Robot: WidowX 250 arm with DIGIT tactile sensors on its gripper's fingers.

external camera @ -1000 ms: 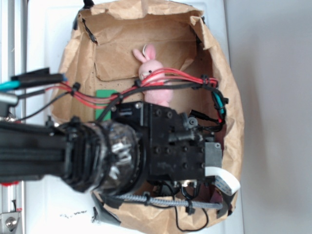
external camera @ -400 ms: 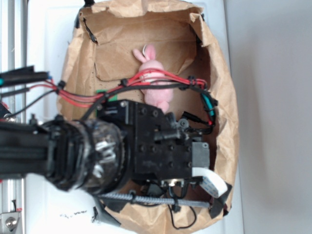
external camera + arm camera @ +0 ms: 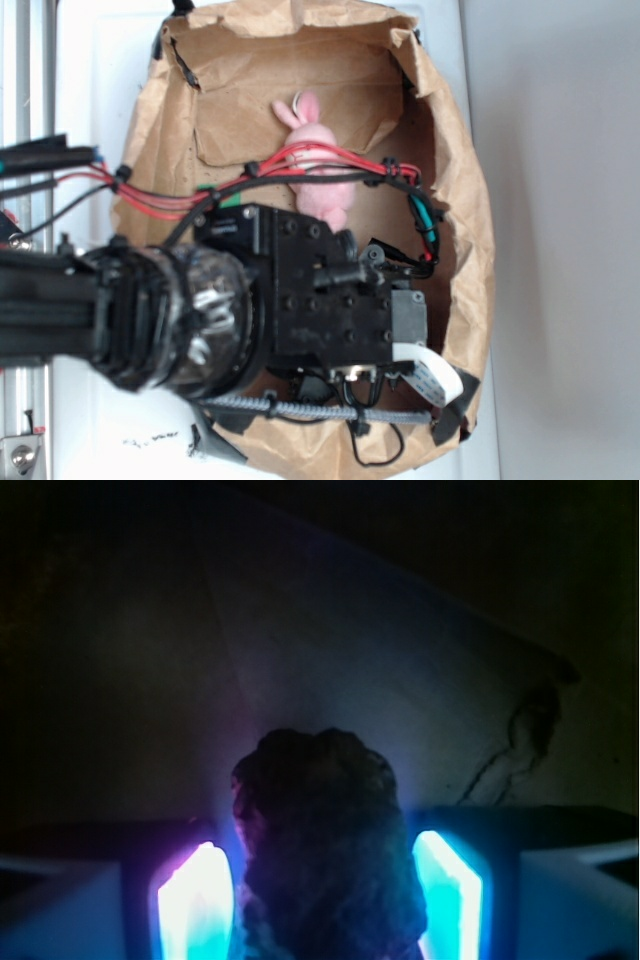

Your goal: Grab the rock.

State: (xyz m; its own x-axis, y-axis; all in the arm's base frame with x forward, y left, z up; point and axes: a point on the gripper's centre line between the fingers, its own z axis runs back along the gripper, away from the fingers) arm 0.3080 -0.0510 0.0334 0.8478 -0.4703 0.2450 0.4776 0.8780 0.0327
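Rough, lumpy, matt stone on the rock (image 3: 325,850) between the end effector (image 3: 320,895) fingers (image 3: 192,900), translucent and glowing. Creased matt brown paper bag (image 3: 460,200) all around. Soft pink plush bunny (image 3: 318,165) beyond. Matt black arm housing (image 3: 320,300); glossy red wires (image 3: 330,155).

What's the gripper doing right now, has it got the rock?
Gripper: the rock sits between the glowing fingers; whether they are clamped on it cannot be told. The exterior view hides it.
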